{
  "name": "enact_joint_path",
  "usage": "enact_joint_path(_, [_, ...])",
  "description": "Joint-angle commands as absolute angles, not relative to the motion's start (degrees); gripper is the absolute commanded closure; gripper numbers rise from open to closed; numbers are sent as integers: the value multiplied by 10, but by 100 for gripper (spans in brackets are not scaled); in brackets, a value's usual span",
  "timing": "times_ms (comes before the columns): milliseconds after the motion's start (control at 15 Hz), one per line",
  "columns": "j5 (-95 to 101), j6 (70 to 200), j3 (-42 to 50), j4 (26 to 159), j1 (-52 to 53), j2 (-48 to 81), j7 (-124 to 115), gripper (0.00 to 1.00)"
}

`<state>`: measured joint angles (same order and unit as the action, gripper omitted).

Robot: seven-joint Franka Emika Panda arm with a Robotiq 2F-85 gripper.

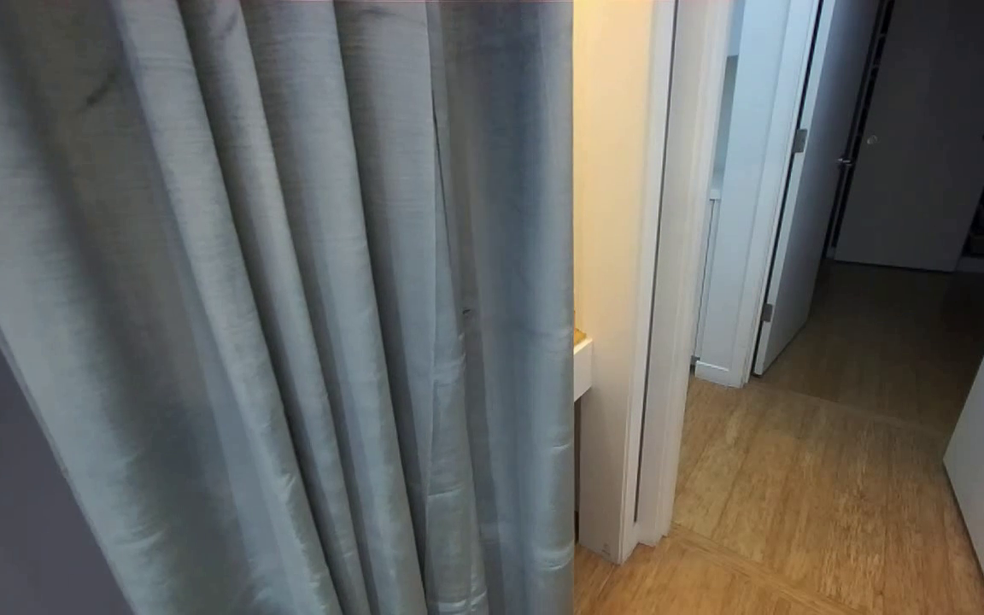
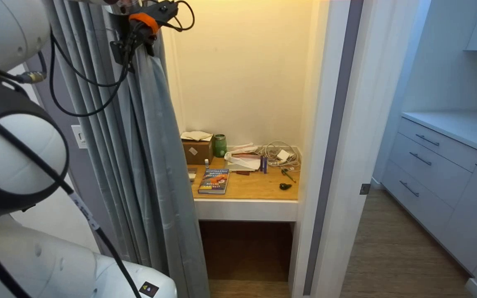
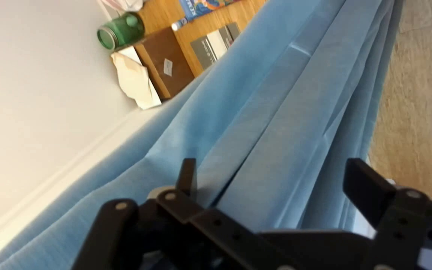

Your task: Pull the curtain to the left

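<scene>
grey-blue curtain (image 2: 164, 161) hanging left of the tabletop (image 2: 257, 187), fingers (image 3: 366, 189) spread wide apart, its pleats showing between them

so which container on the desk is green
The jar: the box sits between it and the curtain. It alone is green; the box is brown, the small bottle white-topped.
</scene>
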<state>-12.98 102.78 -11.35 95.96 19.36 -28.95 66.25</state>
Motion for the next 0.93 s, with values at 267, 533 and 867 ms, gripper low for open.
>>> enact_joint_path(267, [-7,1013,-126,997,154,-331,508,0])
enact_joint_path(533, [24,988,-124,1007,152,-344,432,0])
enact_joint_path(867, [43,959,-122,1017,155,-364,351,0])
